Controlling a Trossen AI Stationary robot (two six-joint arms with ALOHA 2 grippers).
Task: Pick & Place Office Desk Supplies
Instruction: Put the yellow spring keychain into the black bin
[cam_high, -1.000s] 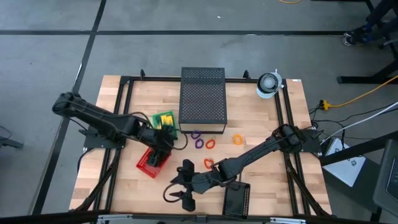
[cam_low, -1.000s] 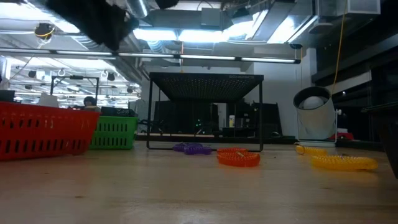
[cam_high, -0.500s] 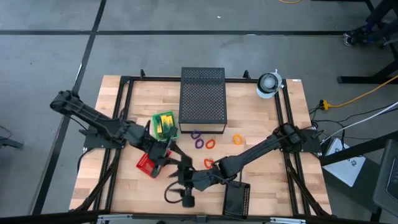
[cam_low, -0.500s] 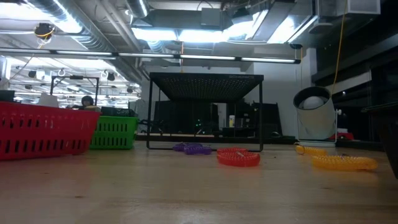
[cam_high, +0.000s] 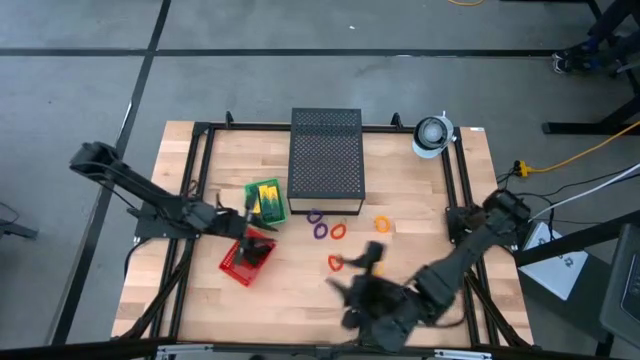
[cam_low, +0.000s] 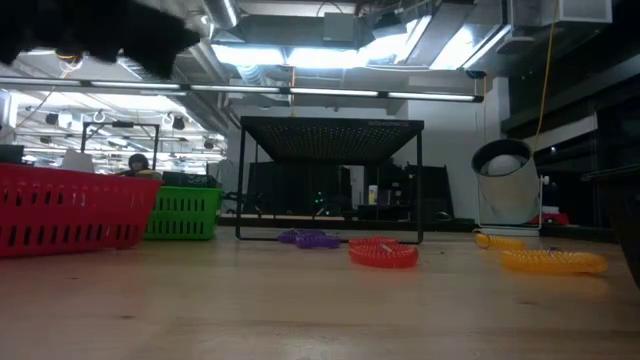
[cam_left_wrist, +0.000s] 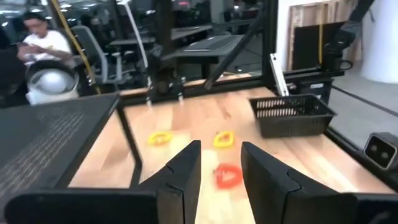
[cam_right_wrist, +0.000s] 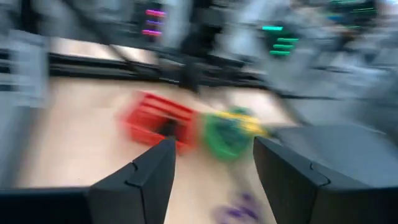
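Note:
Two purple rings (cam_high: 318, 224), an orange-red ring (cam_high: 338, 231), an orange ring (cam_high: 382, 224) and a red ring (cam_high: 336, 262) lie flat on the wooden table. A green basket (cam_high: 265, 200) holds yellow-and-green boxes. A red basket (cam_high: 248, 257) stands beside it. My left gripper (cam_high: 245, 222) hovers between the two baskets, level and open, with nothing between its fingers (cam_left_wrist: 186, 174). My right gripper (cam_high: 355, 290) is blurred above the near middle of the table. It stands half open (cam_right_wrist: 214, 142) and empty, facing the red basket (cam_right_wrist: 158, 121) and the green basket (cam_right_wrist: 230, 134).
A large black perforated box (cam_high: 326, 160) stands at the far middle, and a white round object (cam_high: 432, 133) at the far right corner. A black basket (cam_left_wrist: 292, 115) sits near the table's near right. A black frame rail (cam_high: 200, 190) runs along the table's sides.
My left gripper has stayed over the baskets and tipped from pointing down to level. My right gripper has swung toward the table's right edge, risen and rolled, and now blurs over the near middle. The rings and baskets have stayed put.

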